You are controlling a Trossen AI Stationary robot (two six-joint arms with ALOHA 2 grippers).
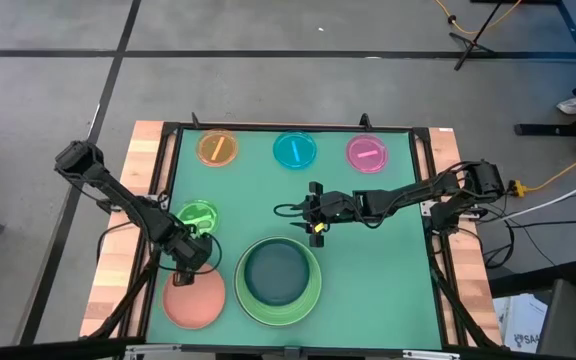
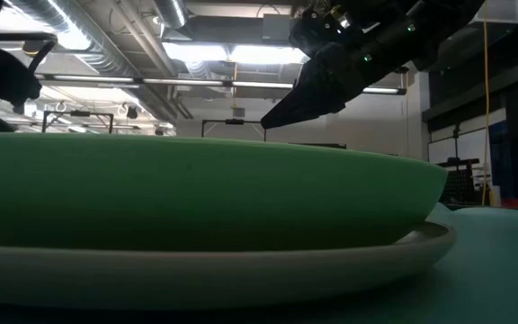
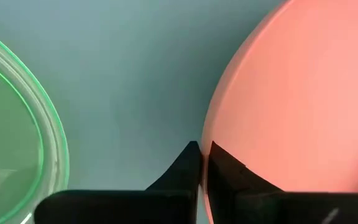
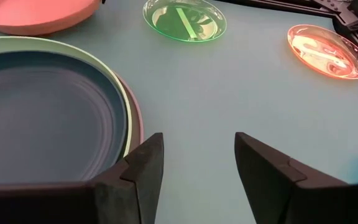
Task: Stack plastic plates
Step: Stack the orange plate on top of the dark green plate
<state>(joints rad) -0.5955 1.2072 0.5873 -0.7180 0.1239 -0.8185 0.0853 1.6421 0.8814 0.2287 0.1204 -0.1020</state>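
Near the table's near edge, a dark teal plate [image 1: 276, 272] lies inside a light green plate [image 1: 310, 300]. The low view shows a grey-white plate [image 2: 394, 247] under them. The salmon plate [image 1: 196, 302] lies to their left, and my left gripper [image 1: 183, 270] is shut on its far rim. A translucent green plate [image 1: 197, 215] sits just beyond it. Orange [image 1: 216, 148], cyan [image 1: 295, 150] and magenta [image 1: 367, 152] plates line the far edge. My right gripper [image 1: 316, 228] hangs open over bare mat just beyond the stack. My left gripper [image 3: 202, 152] pinches the salmon plate's rim [image 3: 211, 127] on the plate's far side. One finger [image 3: 229, 177] lies over the plate's inner face and the other [image 3: 185, 165] outside the edge. I cannot tell whether the plate is off the mat.
A green mat [image 1: 388, 270] covers the table inside a dark frame, with wooden strips [image 1: 118, 250] along both sides. Bare mat lies in the middle and to the right of the stack. In the right wrist view the open fingers [image 4: 266, 168] point at mat beside the stack.
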